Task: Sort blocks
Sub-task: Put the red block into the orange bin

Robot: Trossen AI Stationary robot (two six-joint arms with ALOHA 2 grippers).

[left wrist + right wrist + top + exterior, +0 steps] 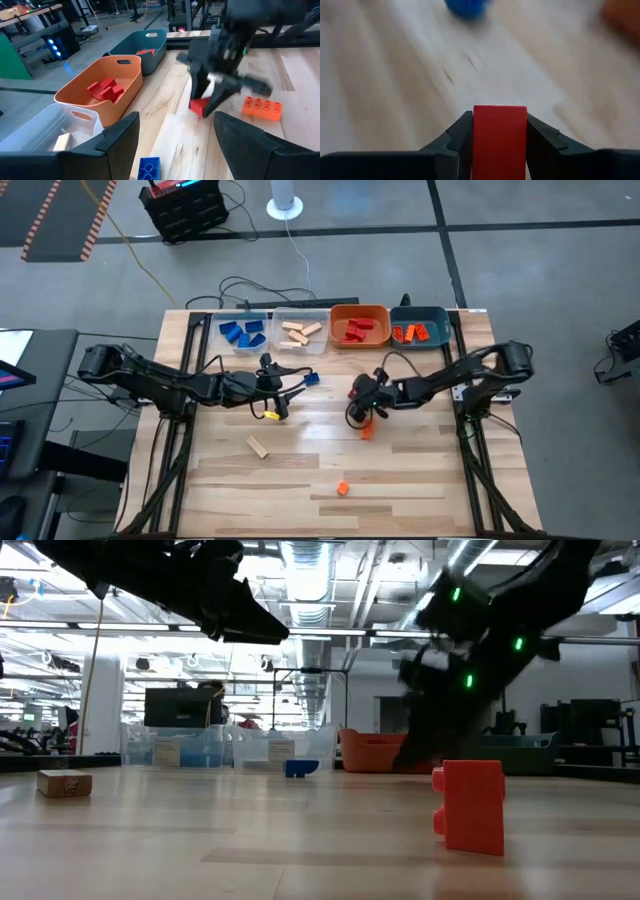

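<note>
We see the right end effector (499, 142) clamped on a red block (499, 137), beside the orange block (366, 432); bare worktop (420, 465) surrounds it.

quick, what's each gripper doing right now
Left gripper: open, holding nothing, above the table near a blue block.
Right gripper: closed on a red block.
</note>
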